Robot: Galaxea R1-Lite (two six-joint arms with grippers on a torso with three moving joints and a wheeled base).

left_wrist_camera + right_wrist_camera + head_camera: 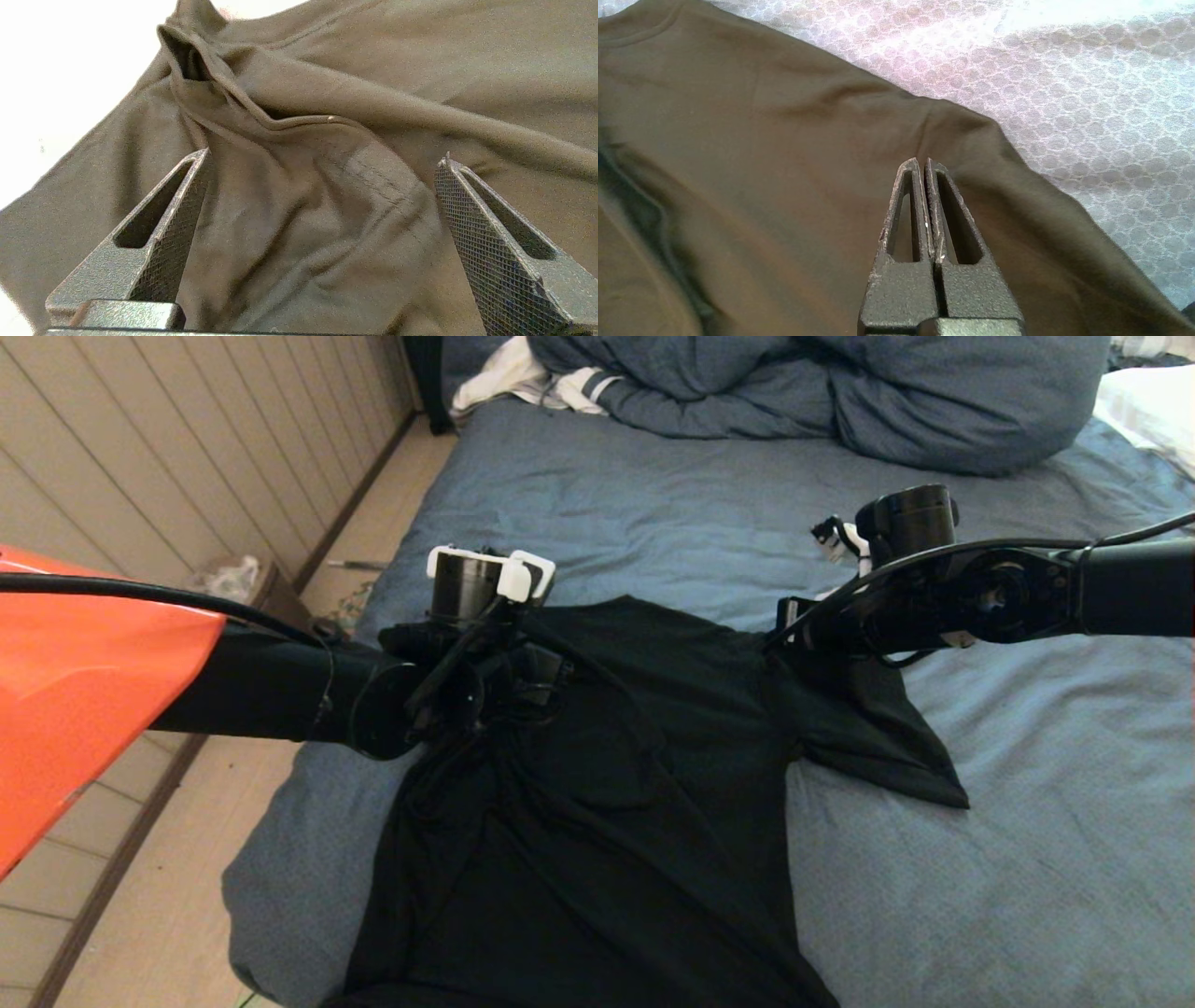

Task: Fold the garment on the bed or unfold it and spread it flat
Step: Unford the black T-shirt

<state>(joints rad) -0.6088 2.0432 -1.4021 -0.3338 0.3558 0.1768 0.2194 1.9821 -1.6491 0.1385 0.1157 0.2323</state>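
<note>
Black T-shirt (607,784) lies plain side up on the bed (980,877), hem toward the robot, neck edge away. Right-side sleeve spread flat; left shoulder bunched in ridges, sleeve opening gaping. Left tool (322,158) hangs over that bunch, fingers spread wide, holding nothing; likely placed to take a fold and draw it outward. Right tool (923,163) is closed tight with no cloth between the fingers, tips over the right shoulder seam, perhaps pinning it. Blue duvet (840,392) heaped at the far end.
</note>
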